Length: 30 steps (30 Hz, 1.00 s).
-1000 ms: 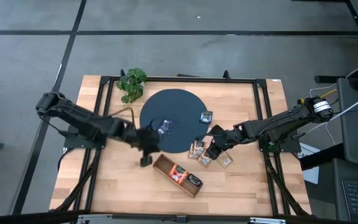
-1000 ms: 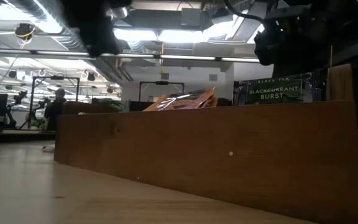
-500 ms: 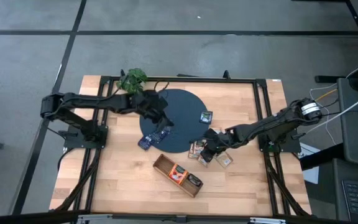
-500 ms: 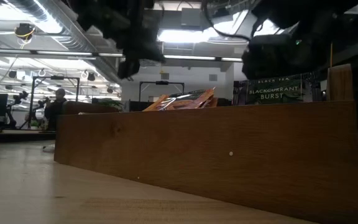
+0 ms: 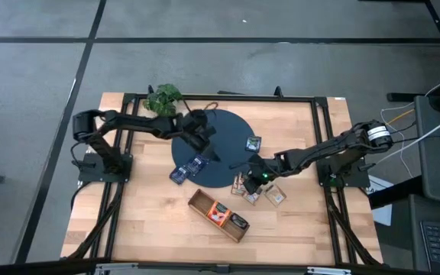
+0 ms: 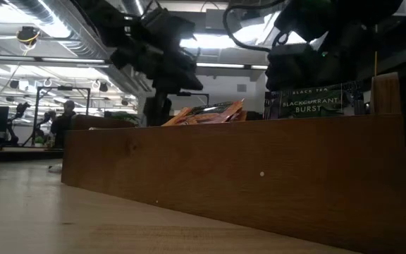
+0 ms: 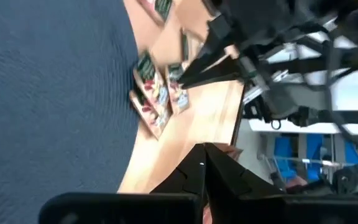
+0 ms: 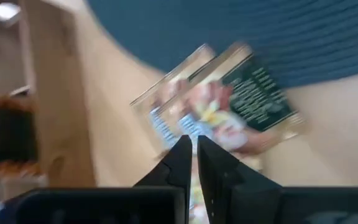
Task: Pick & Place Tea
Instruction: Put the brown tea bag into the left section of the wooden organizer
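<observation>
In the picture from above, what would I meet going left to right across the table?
Leafy plant → blue sachets at the mat's edge → left pincer → wooden tray → sachet on the dark round mat → right pincer → lone sachet on the wood.

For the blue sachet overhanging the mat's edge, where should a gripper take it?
Grip the blue sachet at its corner overhanging the dark mat, coming from above on the wood side; it lies flat, and that end is probably slightly raised off the table.
</observation>
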Each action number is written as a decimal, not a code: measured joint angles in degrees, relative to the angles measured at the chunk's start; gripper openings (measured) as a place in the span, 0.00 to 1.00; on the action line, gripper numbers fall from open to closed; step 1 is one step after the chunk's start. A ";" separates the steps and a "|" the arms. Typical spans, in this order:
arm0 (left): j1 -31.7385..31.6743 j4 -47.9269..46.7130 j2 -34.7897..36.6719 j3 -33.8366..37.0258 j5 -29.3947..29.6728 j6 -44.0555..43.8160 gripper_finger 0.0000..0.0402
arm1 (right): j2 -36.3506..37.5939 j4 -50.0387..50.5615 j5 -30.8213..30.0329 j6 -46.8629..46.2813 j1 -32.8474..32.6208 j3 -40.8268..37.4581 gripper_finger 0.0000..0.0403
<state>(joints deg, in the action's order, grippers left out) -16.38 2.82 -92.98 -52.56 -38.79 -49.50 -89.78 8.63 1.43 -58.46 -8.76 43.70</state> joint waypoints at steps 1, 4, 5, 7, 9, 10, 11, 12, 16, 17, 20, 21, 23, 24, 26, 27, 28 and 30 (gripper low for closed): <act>0.61 1.21 -0.92 0.02 0.02 -0.73 0.01 | 0.00 -0.26 0.70 -0.54 -0.05 0.00 0.07; 2.35 7.11 -3.91 -0.02 0.24 -2.22 0.01 | 0.02 -0.12 1.39 -1.93 -0.55 0.00 0.07; 2.81 8.54 -4.90 0.00 0.27 -2.77 0.01 | 0.02 -0.10 1.28 -2.06 -0.75 0.00 0.07; 3.74 10.85 -6.67 0.00 1.71 -4.21 0.01 | 0.02 0.30 1.34 -2.23 -1.02 0.00 0.07; 4.70 11.59 -8.21 0.00 4.34 -5.31 0.01 | -0.05 0.47 1.28 -2.42 -1.21 0.00 0.07; 5.24 11.89 -9.03 0.00 5.66 -5.46 0.01 | -0.31 0.47 1.26 -2.42 -1.22 0.00 0.07; 5.74 12.19 -9.71 0.00 7.00 -5.45 0.01 | -0.69 0.52 1.25 -2.42 -1.22 0.00 0.07; 6.20 12.12 -10.18 0.02 7.98 -5.44 0.01 | -1.18 0.62 1.25 -2.40 -1.20 0.00 0.07; 7.57 13.42 -12.41 0.11 10.43 -2.66 0.02 | -4.14 -0.52 2.00 -1.23 -1.22 -0.02 0.07; 7.93 14.50 -12.77 0.09 10.65 -0.72 0.03 | -4.84 -1.19 2.50 -0.73 -1.22 -0.02 0.07; 8.91 17.06 -13.06 0.07 11.18 5.73 0.06 | -6.82 -2.85 2.78 0.62 -1.21 -0.02 0.07; 9.29 17.47 -13.04 0.07 12.07 7.92 0.07 | -7.23 -3.39 2.78 0.82 -1.08 0.02 0.07; 10.17 17.69 -13.04 0.02 15.09 12.49 0.10 | -8.33 -5.27 2.94 1.77 -0.73 0.13 0.07; 10.49 17.85 -13.06 0.02 16.34 14.09 0.11 | -8.80 -6.12 3.00 1.98 -0.47 0.15 0.07; 10.84 17.94 -13.04 0.02 18.16 15.21 0.15 | -9.72 -8.51 3.09 2.90 0.19 0.15 0.07; 10.84 17.47 -13.05 0.01 18.91 15.14 0.17 | -10.16 -9.95 3.13 3.53 0.53 0.15 0.07; 10.84 16.53 -13.05 0.00 19.87 14.67 0.18 | -10.57 -11.19 3.11 4.16 0.92 0.13 0.07; 10.72 14.51 -13.04 0.00 21.24 13.38 0.22 | -11.22 -13.24 3.10 4.75 1.66 0.11 0.07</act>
<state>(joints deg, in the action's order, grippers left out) -5.66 17.33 -106.02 -52.56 -17.54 -36.12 -101.00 -4.60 4.53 -53.71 -7.10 43.81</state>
